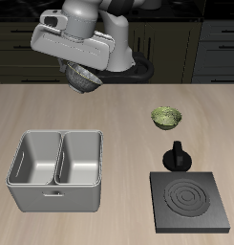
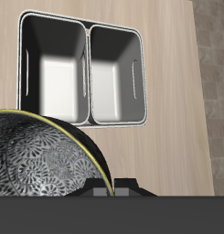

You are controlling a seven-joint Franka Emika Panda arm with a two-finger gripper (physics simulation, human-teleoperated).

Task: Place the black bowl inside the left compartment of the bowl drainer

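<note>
The black bowl [image 1: 84, 78] hangs tilted in the air above the table's back part, its speckled inside [image 2: 40, 160] filling much of the wrist view. My gripper [image 1: 78, 65] is shut on its rim, and both dark fingertips show on either side of it. The bowl drainer [image 1: 55, 194], a light-grey tub, stands nearer the table's front edge, below and forward of the bowl. Its two wells lie side by side and hold nothing. The left compartment [image 1: 34, 158] [image 2: 118, 73] is the well nearer the table's side edge.
An olive-green bowl [image 1: 166, 117] sits near the table's middle. A small black control knob [image 1: 176, 158] stands just behind a flat black stove plate [image 1: 190, 201] at the front. Dark cabinets line the back.
</note>
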